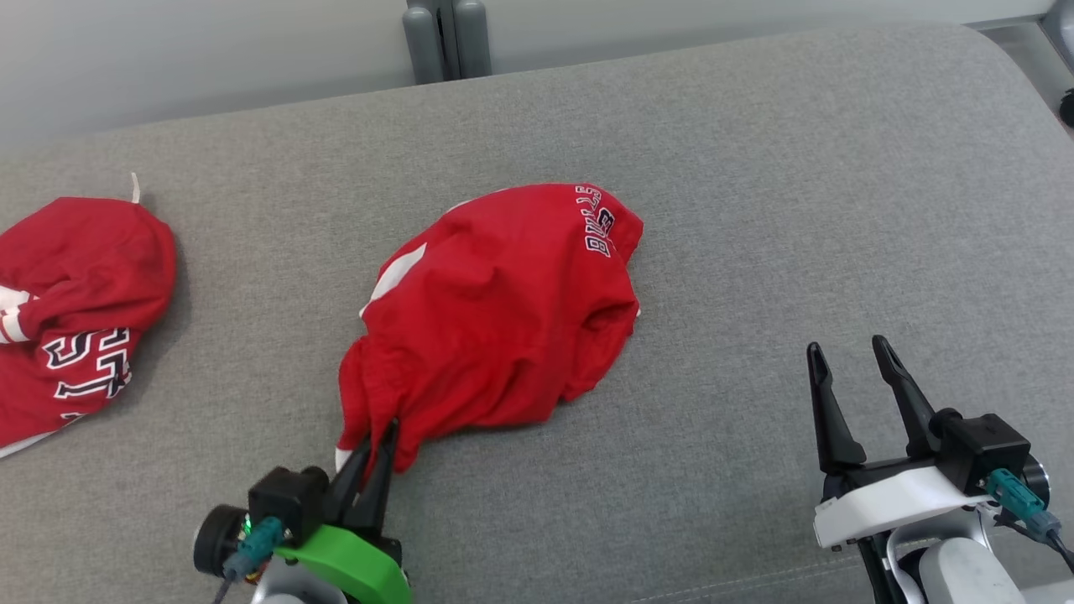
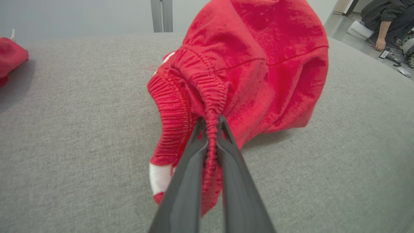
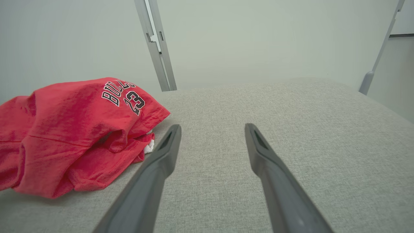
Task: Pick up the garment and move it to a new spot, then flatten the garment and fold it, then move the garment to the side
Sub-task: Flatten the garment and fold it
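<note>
A crumpled red garment with white trim and black-and-white lettering lies mid-surface on the grey cushion. My left gripper is shut on its near corner, and the left wrist view shows the ribbed red hem pinched between the dark fingers while the garment bunches up beyond. My right gripper stands open over bare cushion at the lower right, apart from the cloth. From the right wrist, the garment lies left of that open gripper.
A second red garment with lettering lies at the cushion's left edge, its tip also at the left wrist view's left border. Grey posts stand behind the cushion. A person's arm rests on the floor at the far right.
</note>
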Controlling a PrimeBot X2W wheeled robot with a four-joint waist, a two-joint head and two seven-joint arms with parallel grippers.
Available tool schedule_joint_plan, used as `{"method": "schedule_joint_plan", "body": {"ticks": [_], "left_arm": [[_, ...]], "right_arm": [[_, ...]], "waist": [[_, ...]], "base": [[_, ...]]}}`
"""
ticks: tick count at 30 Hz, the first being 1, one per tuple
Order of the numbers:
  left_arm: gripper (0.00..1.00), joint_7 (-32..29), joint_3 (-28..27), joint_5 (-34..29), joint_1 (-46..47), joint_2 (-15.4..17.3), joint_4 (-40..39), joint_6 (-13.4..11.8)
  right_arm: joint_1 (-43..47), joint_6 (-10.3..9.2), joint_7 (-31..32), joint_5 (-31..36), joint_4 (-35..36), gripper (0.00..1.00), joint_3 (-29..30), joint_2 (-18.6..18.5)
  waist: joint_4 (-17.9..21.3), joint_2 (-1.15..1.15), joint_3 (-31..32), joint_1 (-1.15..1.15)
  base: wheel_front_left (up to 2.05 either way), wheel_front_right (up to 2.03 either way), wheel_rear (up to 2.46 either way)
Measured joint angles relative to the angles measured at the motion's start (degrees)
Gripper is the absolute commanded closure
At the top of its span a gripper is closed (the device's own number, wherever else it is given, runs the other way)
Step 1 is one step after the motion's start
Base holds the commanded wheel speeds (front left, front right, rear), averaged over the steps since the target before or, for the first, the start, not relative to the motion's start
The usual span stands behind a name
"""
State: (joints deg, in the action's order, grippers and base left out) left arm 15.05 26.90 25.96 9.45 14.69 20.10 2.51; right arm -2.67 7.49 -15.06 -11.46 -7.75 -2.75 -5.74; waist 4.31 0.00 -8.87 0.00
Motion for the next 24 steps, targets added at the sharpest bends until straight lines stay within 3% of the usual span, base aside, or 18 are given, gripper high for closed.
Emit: {"method": "schedule_joint_plan", "body": {"ticks": [8,9,10,11,17,24], "left_arm": [[1.00,-1.3,4.4,0.0,-5.1,-2.4,-2.4,0.8],[0.78,-1.4,4.5,0.1,-5.3,-2.6,-2.4,0.8],[0.47,-1.4,4.6,0.1,-5.4,-2.8,-2.4,0.8],[0.00,-1.3,4.4,0.1,-5.3,-2.9,-2.6,0.6],[0.00,-0.3,1.7,-0.3,-4.7,-2.9,-5.1,-0.6],[0.00,0.0,-5.6,-0.5,-4.7,-2.7,-9.2,-2.0]], "right_arm": [[0.5,0.00,0.0,-0.1,-0.5,0.00,-0.6,-0.3],[0.6,0.00,0.0,-0.1,-0.5,0.00,-0.7,-0.4],[0.6,0.00,0.0,-0.1,-0.6,0.00,-0.7,-0.4],[0.7,-0.01,0.0,-0.3,-0.6,0.00,-0.7,-0.5],[1.0,-0.01,0.0,-0.5,-0.6,0.00,-0.1,-0.7],[1.2,0.00,0.0,-0.5,-0.7,0.00,0.0,-0.4]], "waist": [[-1.4,0.00,2.1,0.00],[-1.4,0.00,2.3,0.00],[-1.4,0.00,2.4,0.00],[-1.3,0.00,2.6,0.00],[-1.1,0.00,2.8,0.00],[-1.0,0.00,3.4,0.00]], "base": [[0.00,0.00,0.00],[0.00,0.00,0.00],[0.00,0.00,0.00],[0.00,0.00,0.00],[0.00,0.00,0.00],[0.00,0.00,0.00]]}}
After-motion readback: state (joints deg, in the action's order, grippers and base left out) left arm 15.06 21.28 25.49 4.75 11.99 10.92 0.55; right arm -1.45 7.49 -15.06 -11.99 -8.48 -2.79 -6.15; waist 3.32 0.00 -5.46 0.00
